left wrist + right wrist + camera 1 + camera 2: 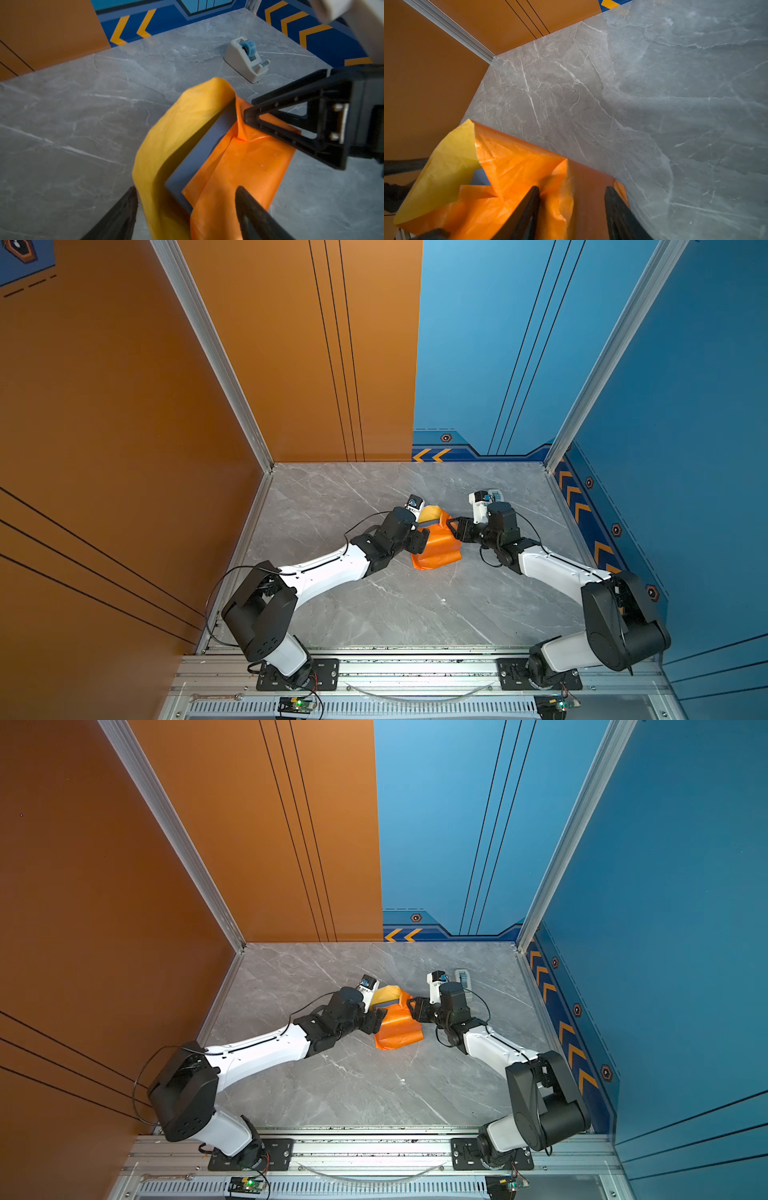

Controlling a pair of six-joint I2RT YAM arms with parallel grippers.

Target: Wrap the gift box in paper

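- Jaws, both top views: we log left gripper [422, 537] and right gripper [451, 525] flanking the gift box [430, 523] on the table [374, 605], paper [436, 549] draped over it orange-side out.
- Left wrist: we note left jaws wide, straddling box corner and yellow flap; tape dispenser [246, 60] well apart.
- Right wrist: we find right jaws half-spread about a paper fold; grip we cannot tell.

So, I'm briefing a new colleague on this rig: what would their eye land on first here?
The bright orange paper in the middle of the grey marble table, half folded over a dark gift box, its pale yellow underside curling up. The left gripper and right gripper flank it from opposite sides; a tape dispenser sits farther back.
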